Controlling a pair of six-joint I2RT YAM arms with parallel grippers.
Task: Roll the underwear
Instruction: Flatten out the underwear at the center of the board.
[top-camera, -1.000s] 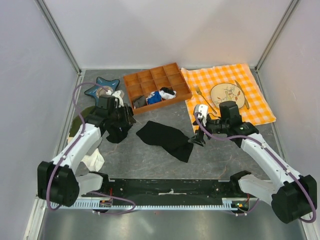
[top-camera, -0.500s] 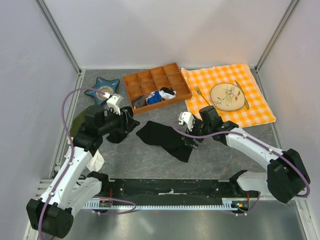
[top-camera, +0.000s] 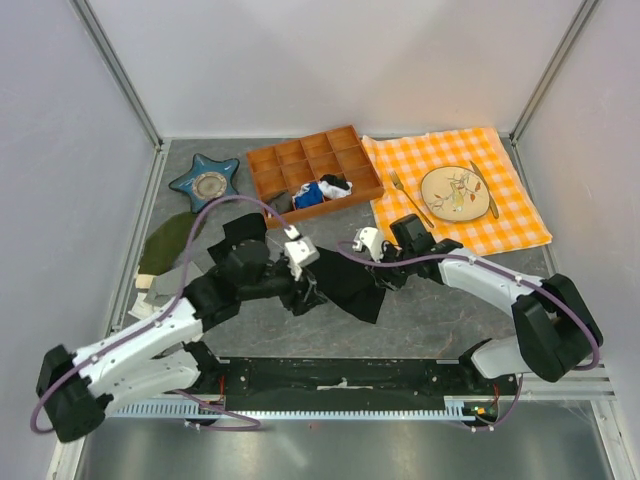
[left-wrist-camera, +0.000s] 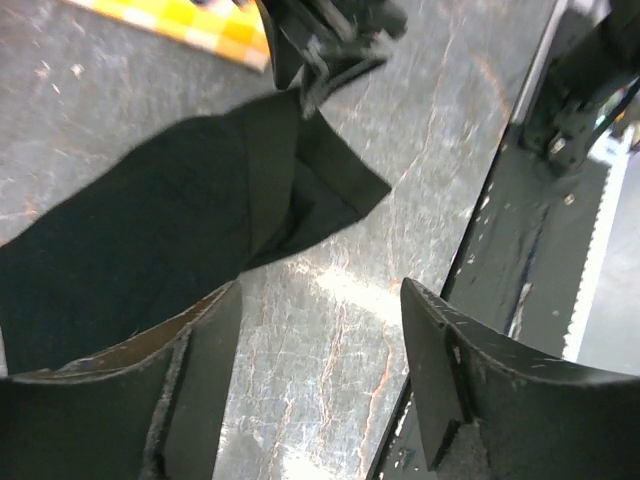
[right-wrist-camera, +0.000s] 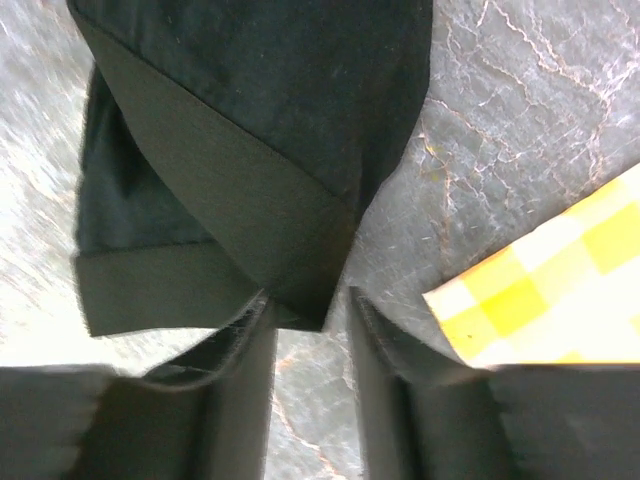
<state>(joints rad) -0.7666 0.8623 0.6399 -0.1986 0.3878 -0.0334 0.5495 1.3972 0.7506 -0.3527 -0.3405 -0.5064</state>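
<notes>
Grey, marbled stone-look table fills a small booth with plain pale walls and bare metal corner posts. A black rail runs along the near edge, with both arm bases bolted to it.

At the middle of the back edge sits an orange wooden compartment tray, set at a slant, with small bundles of cloth in its nearer cells. In the back left corner lies a blue star-shaped dish. Along the left edge lie an olive-green cloth and, nearer, a pale crumpled cloth. The back right corner is covered by an orange-and-white checked cloth bearing a plate, with a fork to its left and a knife to its right.

The underwear, plain black, lies flat on the middle of the table between the two arms, one waistband corner folded over.

The left gripper reaches in from the left, its fingers spread wide above bare table at the garment's near left edge, gripping nothing.

The right gripper is at the garment's right end, beside the checked cloth's near corner. Its fingers are drawn close together around the folded waistband corner, which fills the gap at their tips. They are still closing and do not clamp it yet.
</notes>
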